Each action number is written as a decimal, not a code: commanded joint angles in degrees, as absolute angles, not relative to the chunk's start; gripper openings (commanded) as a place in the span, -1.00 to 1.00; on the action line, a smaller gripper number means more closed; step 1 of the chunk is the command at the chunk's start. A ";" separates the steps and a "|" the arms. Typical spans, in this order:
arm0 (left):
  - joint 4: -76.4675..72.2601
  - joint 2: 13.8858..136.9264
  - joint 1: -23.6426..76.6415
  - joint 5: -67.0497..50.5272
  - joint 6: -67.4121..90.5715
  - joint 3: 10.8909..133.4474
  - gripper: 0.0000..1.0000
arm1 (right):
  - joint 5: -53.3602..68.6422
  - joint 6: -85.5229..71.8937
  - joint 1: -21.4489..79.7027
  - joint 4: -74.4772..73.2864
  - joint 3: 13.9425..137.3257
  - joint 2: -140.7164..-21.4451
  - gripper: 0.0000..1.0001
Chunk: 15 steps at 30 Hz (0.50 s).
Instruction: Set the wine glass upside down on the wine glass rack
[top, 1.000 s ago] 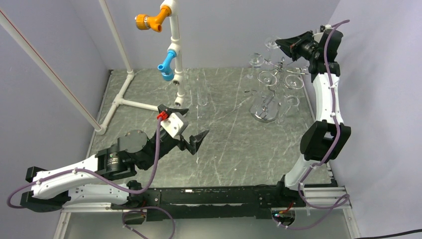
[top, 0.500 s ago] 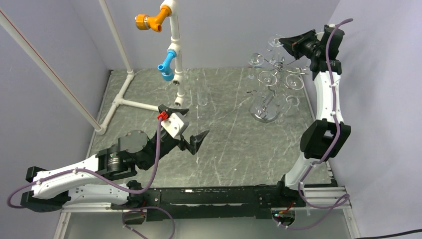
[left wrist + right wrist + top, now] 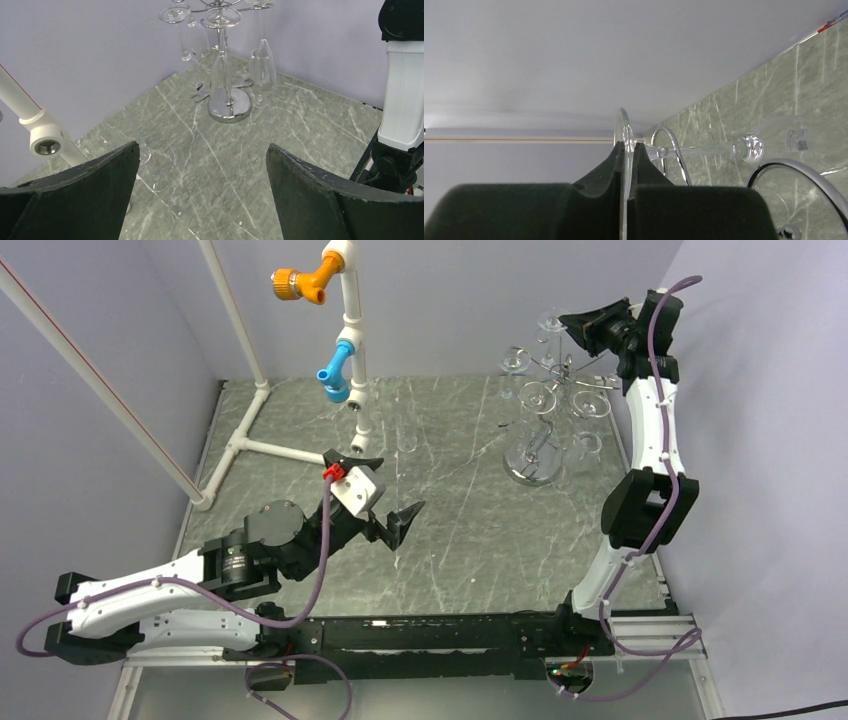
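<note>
Top external view, read left to right. A white pipe frame (image 3: 352,360) stands at the far-left corner of the table (image 3: 470,550). Beside it my left gripper (image 3: 385,487) hangs over the near-left part of the surface, jaws spread wide and holding nothing. I judge it has no part in this step.

Toward the far-right corner stands the wine glass rack (image 3: 531,466), its chrome base on the surface and other glasses (image 3: 263,62) hanging bowl-down from its looping arms. At the top of the rack my right gripper (image 3: 626,155) is clamped tight on the foot of the wine glass (image 3: 548,324). The right wrist view shows that foot edge-on, pinched between the two pads, with the stem running away toward the wire loops. Whether the stem has entered a loop I cannot tell.

To finish well, I would:
- hold the foot level and just above a free arm;
- slide the stem sideways into the slot until the foot sits over both wires;
- lower until the wires take the weight, and only then release.

The hold is on a thin glass disc, so I would move slowly — and keep the bowl from knocking its hanging neighbours.
</note>
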<state>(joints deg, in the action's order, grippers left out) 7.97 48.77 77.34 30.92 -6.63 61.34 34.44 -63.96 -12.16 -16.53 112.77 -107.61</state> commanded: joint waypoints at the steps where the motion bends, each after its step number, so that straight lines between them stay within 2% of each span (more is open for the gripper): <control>1: 5.43 49.13 77.52 30.80 -6.24 61.55 0.98 | 33.10 -64.16 -11.02 -10.66 117.12 -107.96 -1.00; 15: 5.39 48.92 77.52 31.01 -5.85 61.28 0.98 | 34.32 -62.33 -8.76 -11.21 116.92 -108.32 -1.00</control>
<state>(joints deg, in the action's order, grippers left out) 7.92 49.34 77.34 30.92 -6.57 61.30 33.04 -63.29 -9.13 -15.92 114.52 -109.86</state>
